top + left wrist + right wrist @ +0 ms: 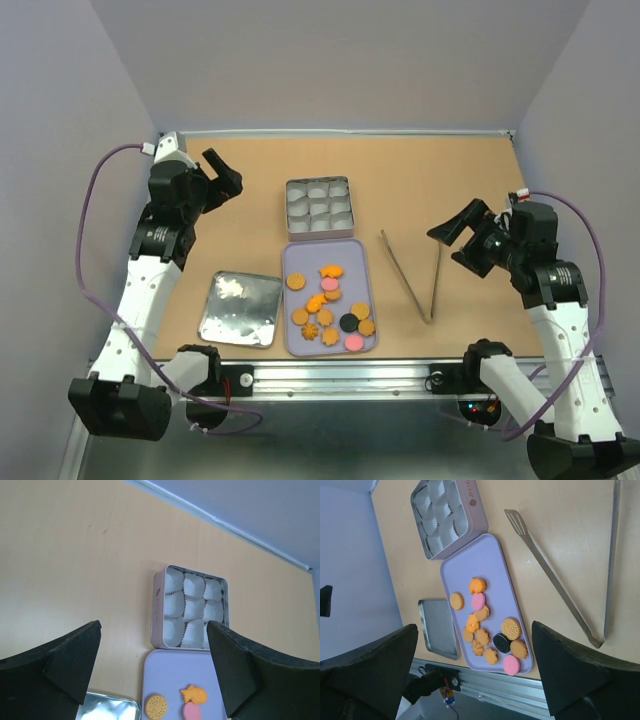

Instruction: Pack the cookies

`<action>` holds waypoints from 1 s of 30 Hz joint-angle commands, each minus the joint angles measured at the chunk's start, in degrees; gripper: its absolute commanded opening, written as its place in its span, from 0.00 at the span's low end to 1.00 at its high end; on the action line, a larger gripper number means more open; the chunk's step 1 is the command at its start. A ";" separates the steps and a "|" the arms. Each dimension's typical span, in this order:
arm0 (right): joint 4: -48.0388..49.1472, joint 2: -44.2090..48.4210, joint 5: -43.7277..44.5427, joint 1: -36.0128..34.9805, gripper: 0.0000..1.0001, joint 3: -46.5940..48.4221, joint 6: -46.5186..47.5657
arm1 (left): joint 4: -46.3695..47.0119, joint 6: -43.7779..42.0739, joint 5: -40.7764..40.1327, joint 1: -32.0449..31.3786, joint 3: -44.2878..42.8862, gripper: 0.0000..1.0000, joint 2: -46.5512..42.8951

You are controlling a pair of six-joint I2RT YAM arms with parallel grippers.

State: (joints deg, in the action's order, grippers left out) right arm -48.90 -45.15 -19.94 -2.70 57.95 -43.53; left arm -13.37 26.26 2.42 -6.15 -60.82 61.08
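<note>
Nothing is gripped yet. The left pincer (228,172) hangs spread wide over the far-left part of the desk (430,170), and the right pincer (448,243) hangs equally spread near the right edge.

The cookies (315,303) lie loose on a lavender tray (350,255) at the middle of the near edge, most of them bunched in its nearer half. Several touch or overlap.

That crowding looks like the main hazard. A pincer closing on one biscuit would likely nudge its neighbours, or lift two at once. The biscuits are thin and flat on a smooth tray, so fingertips may skid over one and shove it to the rim or off it. Too hard a squeeze could crack one. The tray is light and unfixed, so a downward push near its edge might tip or slide it toward the near edge.

The target seems to be the square tin (158,607) just beyond the tray's far edge, filled with white paper cups (318,207). These cups are flimsy. A careless drop could fold one or land a cookie across two compartments.

Metal tongs (406,277) lie splayed to the right of the tray, tips toward the far edge. They sit between the right pincer and the cookies, so a low sweep could knock them. A silver lid (238,310) rests just left of the tray at the near edge, in the left arm's likely path.
</note>
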 commanded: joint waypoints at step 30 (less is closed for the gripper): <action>-16.22 -31.14 26.18 -27.27 1.00 -3.72 -0.06 | -11.07 8.10 8.48 2.20 9.75 0.87 -18.89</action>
State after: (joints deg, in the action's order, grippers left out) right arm -64.97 -77.76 2.98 -30.09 56.53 -39.53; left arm -24.47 35.79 10.52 -3.75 -51.22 44.05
